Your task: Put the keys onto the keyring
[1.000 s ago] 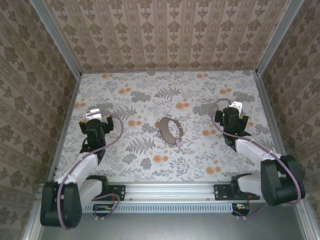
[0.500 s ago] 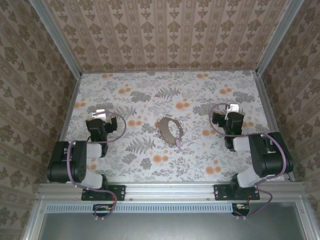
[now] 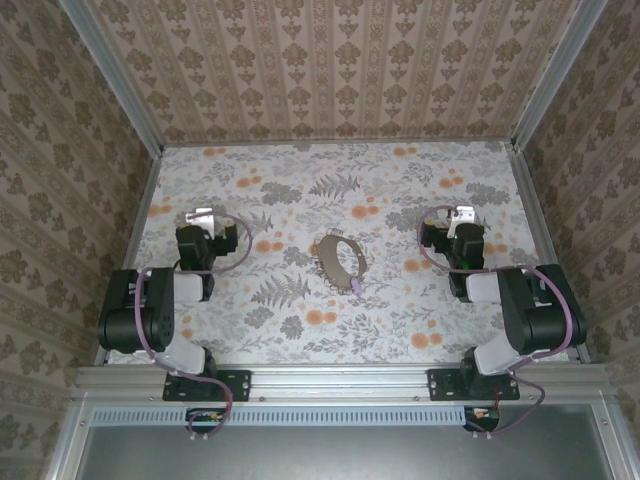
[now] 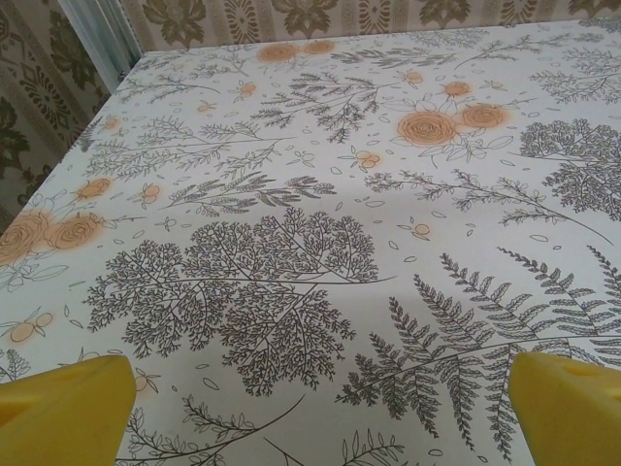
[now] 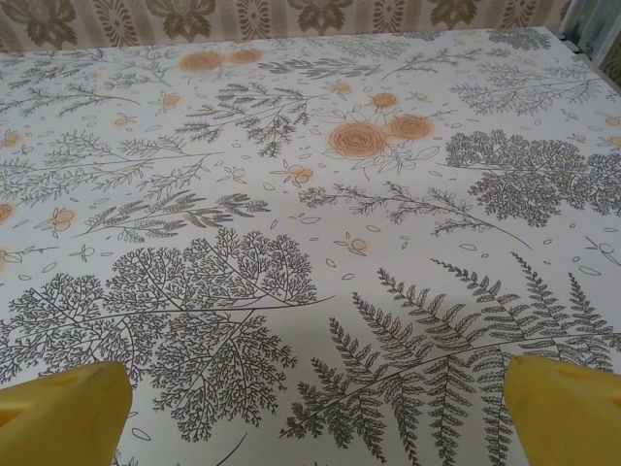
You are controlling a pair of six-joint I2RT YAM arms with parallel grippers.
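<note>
1. Keyring (image 3: 338,260): a flat, solid brownish loop, broad on its left side. It lies flat near the middle of the floral-printed table (image 3: 300,190), between the two arms and well apart from both.

2. Key (image 3: 357,285): small, with a purple-pink head. It sits at the loop's near right end, touching or just beside the keyring (too small to tell whether it is threaded on).

3. Left gripper (image 3: 203,216): on the left side of the table, pointing toward the far wall. Its jaws are spread wide and hold nothing. In the left wrist view its yellow fingertips (image 4: 63,408) sit at the two bottom corners, with bare printed cloth between them.

4. Right gripper (image 3: 462,214): on the right side of the table, likewise pointing toward the far wall. Its jaws are wide apart and empty. The yellow fingertips (image 5: 58,413) frame only fern and rose print.

5. Wallpapered panels (image 3: 340,70): a brown damask pattern, enclosing the table on three sides.
</note>
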